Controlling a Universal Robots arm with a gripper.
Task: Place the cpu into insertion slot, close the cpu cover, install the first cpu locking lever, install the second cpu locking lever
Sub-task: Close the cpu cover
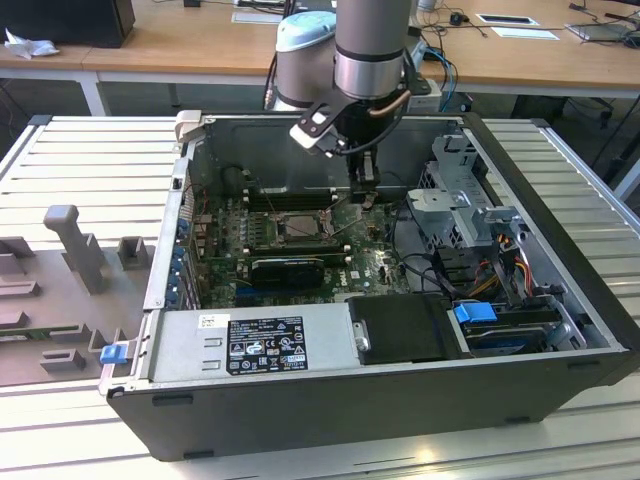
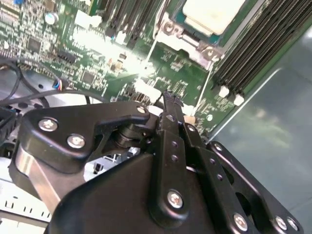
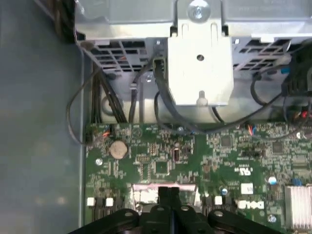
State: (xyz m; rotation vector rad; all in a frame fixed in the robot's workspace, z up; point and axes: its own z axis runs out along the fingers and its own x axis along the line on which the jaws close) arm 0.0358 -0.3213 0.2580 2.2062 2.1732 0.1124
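Inside the open computer case, the insertion slot sits on the green board. In the second wrist view the cpu shows its pale top, lying in the slot. The silver cpu cover frames it. Two thin wire levers run out from the socket's corners across the board. My gripper hangs just to the exterior view's right of the slot, above the board. Its black fingers are pressed together, and I see nothing between them. In the first wrist view the gripper points at the green board.
Long black memory slots flank the socket. A black finned block lies in front of it. The metal drive cage with its cables stands at the exterior view's right. The power supply fills the near side.
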